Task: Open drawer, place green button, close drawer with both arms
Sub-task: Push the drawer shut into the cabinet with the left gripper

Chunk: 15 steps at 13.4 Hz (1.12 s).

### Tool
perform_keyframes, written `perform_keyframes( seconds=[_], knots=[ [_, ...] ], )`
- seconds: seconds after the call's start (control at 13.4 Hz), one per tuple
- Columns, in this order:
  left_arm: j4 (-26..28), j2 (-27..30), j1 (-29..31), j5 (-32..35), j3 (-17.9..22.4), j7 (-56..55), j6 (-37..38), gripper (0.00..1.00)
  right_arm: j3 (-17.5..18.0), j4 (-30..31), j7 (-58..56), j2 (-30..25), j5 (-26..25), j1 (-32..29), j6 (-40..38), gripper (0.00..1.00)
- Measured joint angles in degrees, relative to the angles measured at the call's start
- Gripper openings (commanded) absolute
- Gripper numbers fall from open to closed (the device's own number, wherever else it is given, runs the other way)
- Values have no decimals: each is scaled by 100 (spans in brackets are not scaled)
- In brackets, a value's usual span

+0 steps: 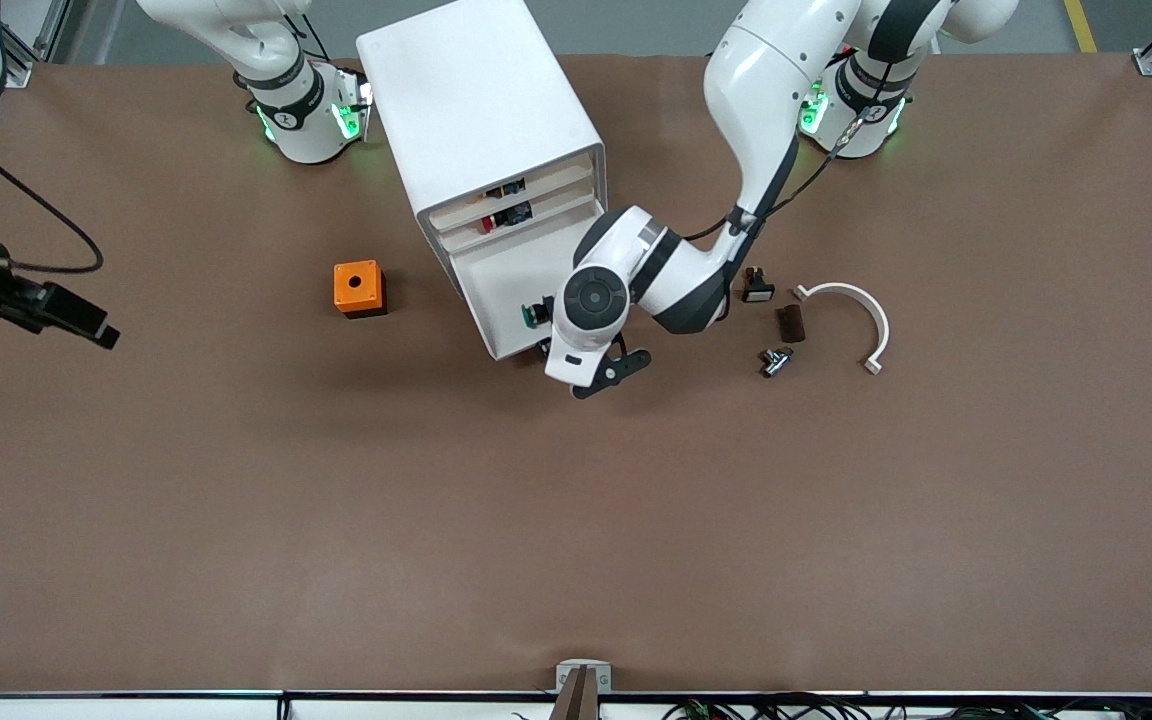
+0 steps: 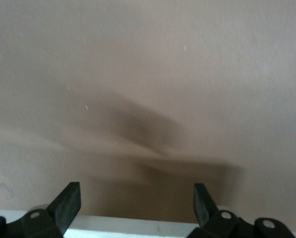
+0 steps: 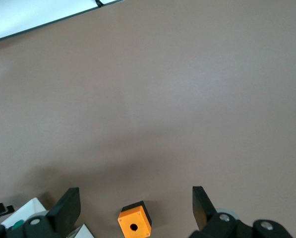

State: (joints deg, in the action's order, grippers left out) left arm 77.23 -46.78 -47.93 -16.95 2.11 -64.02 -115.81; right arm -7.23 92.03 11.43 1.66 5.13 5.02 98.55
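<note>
Because the button (image 1: 536, 314) already lies in the pulled-out drawer (image 1: 514, 298) of the white cabinet (image 1: 481, 110), the left gripper (image 1: 576, 366) hangs spread at the drawer's front, placed to push. The right gripper (image 3: 133, 210), spread, hangs high to the side of the orange box (image 1: 357, 288).

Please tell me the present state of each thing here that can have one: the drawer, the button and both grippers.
bottom drawer: pulled out, open.
button: lying in the bottom drawer, not held.
left gripper: open, empty, at the front edge of the bottom drawer.
right gripper: open, empty, high over the table, to the side of the orange box.
</note>
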Motion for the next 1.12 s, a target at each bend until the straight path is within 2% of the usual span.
perform_keyframes(
  seconds=[0.3,0.52,1.12],
  knots=[
    [12,-6,-550,0,-14,-41,0,100,67,354,-37,-480,-391,0,-34,100],
    [53,-14,-871,-4,-16,-207,0,100,104,421,-43,-558,-608,1,-89,100],
    [141,-19,-924,-45,-308,-322,-1,100,123,449,-45,-579,-638,1,-272,100]
  ],
)
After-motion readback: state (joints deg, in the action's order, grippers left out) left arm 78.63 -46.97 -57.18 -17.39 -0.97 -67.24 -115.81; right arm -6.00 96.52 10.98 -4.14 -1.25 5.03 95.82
